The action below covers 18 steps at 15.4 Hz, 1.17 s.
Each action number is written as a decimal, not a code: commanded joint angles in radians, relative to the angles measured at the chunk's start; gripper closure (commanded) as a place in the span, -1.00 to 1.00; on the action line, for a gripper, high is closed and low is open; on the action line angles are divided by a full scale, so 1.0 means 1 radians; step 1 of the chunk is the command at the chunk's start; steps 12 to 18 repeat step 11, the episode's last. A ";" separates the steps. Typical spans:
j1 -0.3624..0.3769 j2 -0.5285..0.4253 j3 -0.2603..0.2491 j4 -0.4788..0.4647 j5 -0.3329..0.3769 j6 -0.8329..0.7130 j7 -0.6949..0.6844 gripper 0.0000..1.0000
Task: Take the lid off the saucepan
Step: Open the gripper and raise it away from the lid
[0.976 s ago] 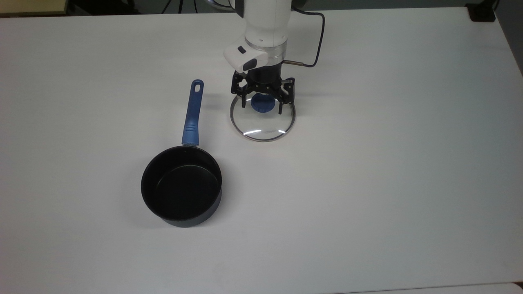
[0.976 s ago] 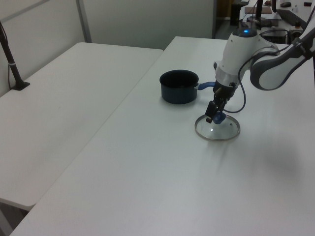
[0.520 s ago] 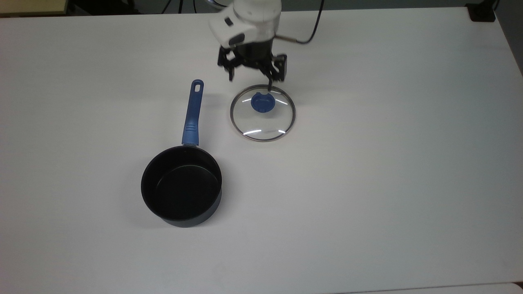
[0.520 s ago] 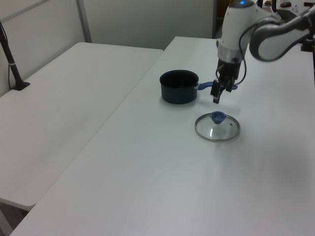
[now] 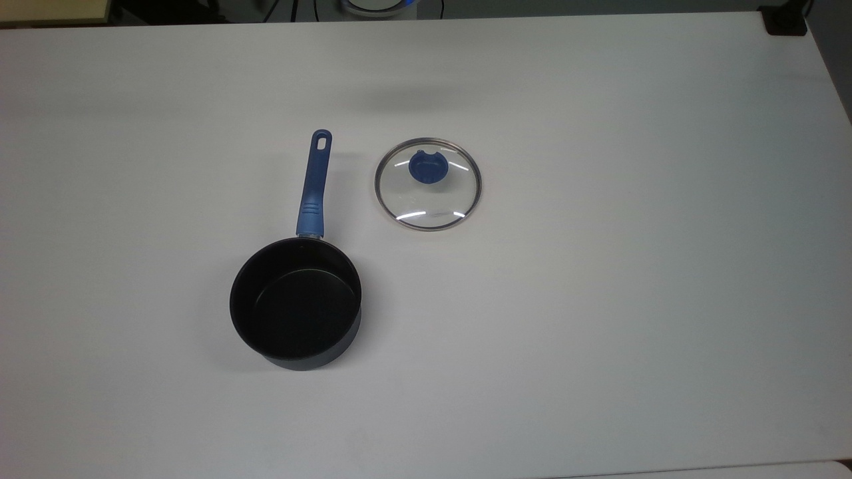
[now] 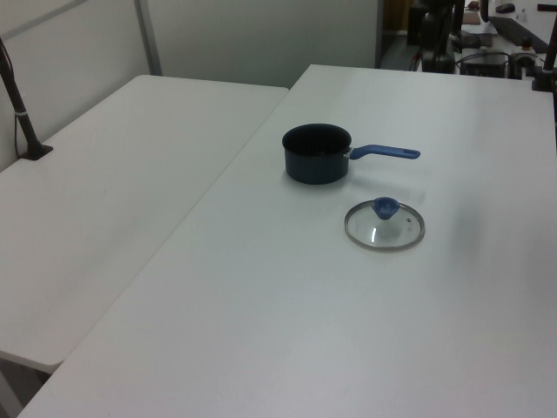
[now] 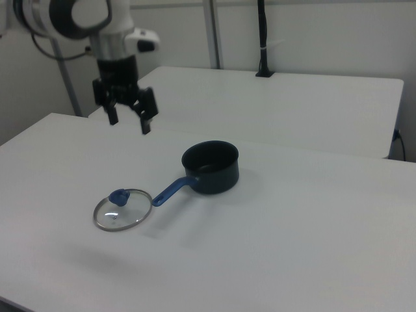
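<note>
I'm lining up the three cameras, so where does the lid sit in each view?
Top view: the lid lies flat on the table, right of the saucepan handle, above centre.
Left view: the lid is right of centre, below the handle.
Right view: the lid is at lower left, by the handle's end.
Shared landmark: the saucepan's blue handle, close beside the lid.

White arm (image 7: 110, 26) (black pincer (image 7: 129, 122))

One lid (image 5: 427, 184), one saucepan (image 5: 297, 301), two tables (image 6: 130, 192).
</note>
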<state>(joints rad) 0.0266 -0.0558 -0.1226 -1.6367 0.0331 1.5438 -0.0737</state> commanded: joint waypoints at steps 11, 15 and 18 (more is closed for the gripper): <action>-0.019 0.013 -0.020 0.041 0.024 -0.039 -0.103 -1.00; -0.019 0.013 -0.020 0.041 0.024 -0.039 -0.103 -1.00; -0.019 0.013 -0.020 0.041 0.024 -0.039 -0.103 -1.00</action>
